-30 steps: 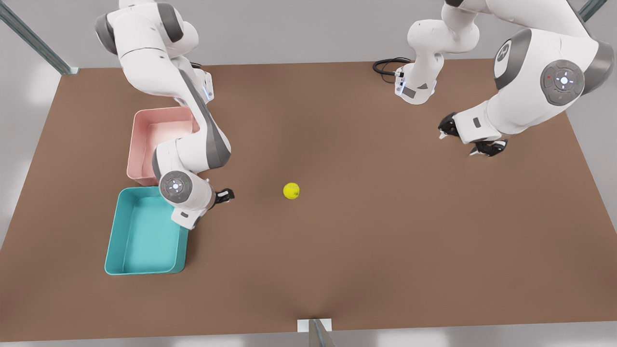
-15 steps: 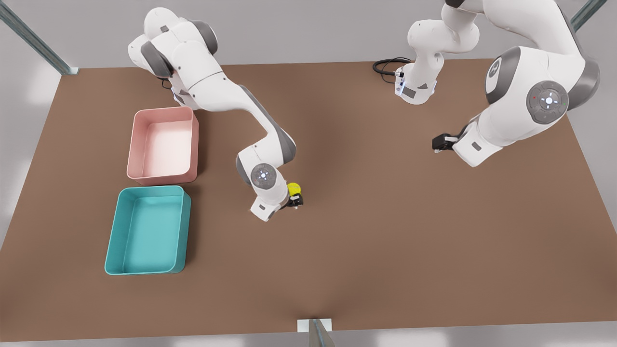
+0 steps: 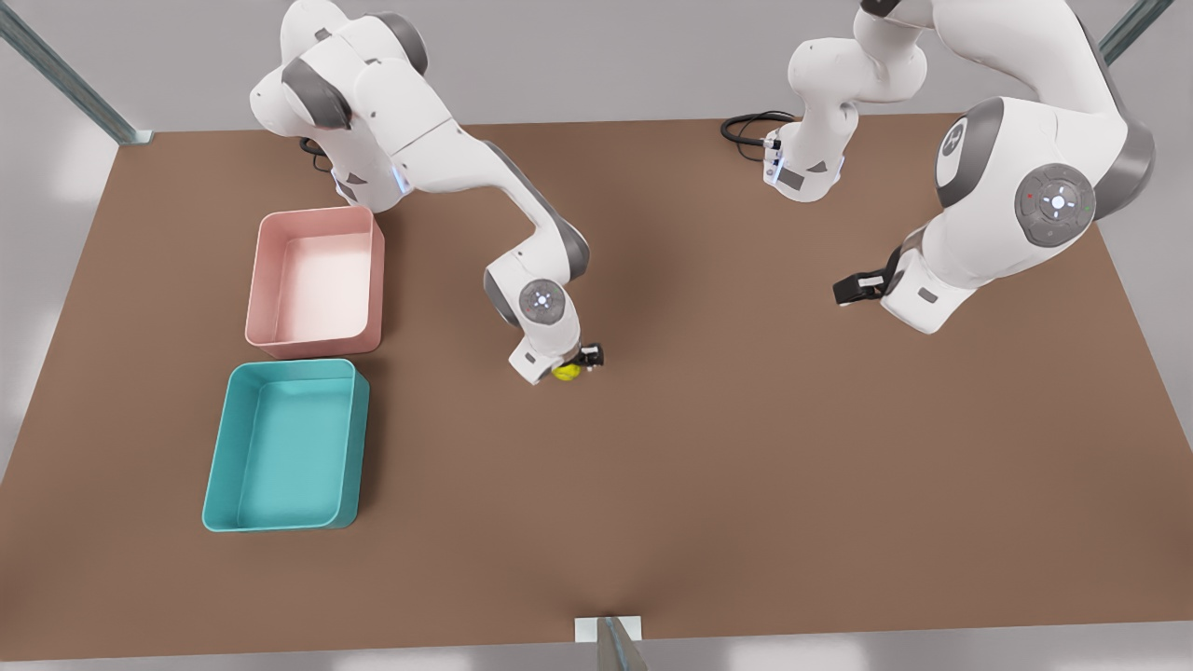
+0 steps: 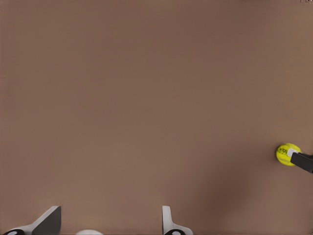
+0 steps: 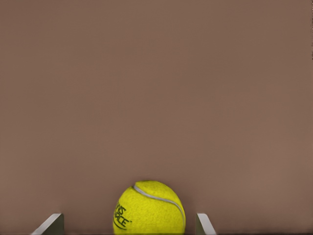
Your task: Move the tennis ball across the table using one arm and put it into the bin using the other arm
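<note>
The yellow-green tennis ball (image 3: 566, 372) rests on the brown table (image 3: 746, 447) near its middle. My right gripper (image 3: 580, 362), on the arm at the front view's left, hangs over the tennis ball (image 5: 149, 208). This right gripper (image 5: 128, 216) is open, a finger on each side of the ball with a gap to each. My left gripper (image 3: 853, 289), on the arm at the front view's right, waits above the table far from the ball. The left gripper (image 4: 111, 211) is open and holds nothing; the tennis ball (image 4: 286, 154) lies well off from it. The teal bin (image 3: 244, 522) stands at the front view's left.
A pink tray (image 3: 266, 345) stands just behind the teal bin. A black cable (image 3: 746, 126) lies by the arm base at the table's far edge. Bare brown tabletop stretches between the ball and the bin.
The right arm swung from beside the teal bin over to the ball and lowered around it. The left arm shifted slightly and turned its wrist. The ball stayed in place.
</note>
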Tool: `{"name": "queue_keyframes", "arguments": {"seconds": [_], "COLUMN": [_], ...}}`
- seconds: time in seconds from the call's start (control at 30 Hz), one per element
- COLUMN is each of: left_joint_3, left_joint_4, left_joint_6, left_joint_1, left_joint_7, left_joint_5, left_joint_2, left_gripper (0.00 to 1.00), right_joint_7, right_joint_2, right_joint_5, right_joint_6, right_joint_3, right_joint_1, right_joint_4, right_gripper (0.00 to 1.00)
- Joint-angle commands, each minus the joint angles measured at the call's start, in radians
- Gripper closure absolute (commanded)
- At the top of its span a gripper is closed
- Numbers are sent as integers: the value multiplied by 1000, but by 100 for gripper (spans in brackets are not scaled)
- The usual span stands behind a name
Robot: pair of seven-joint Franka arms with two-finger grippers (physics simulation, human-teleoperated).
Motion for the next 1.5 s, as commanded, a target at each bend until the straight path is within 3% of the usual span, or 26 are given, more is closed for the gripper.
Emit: {"name": "queue_keyframes", "arguments": {"seconds": [0.0, 1.03, 1.23, 1.47], "left_joint_3": [0, -3, -3, -3], "left_joint_4": [0, 2, 2, 2], "left_joint_6": [-11, -23, -25, -23], "left_joint_1": [0, -3, -5, -6], "left_joint_7": [-157, -158, -158, -158], "left_joint_5": [-2, -2, 0, 0], "left_joint_2": [-1, -1, -1, 0], "left_gripper": [0, 0, 0, 0], "right_joint_7": [163, 152, 135, 91], "right_joint_2": [-3, 97, 102, 88], "right_joint_5": [0, -4, -3, 8], "right_joint_6": [12, 66, 67, 60], "right_joint_3": [-2, 1, 1, 8], "right_joint_1": [3, 23, 15, 2], "right_joint_4": [-9, -20, -17, -9], "right_gripper": [0, 0, 25, 30]}}
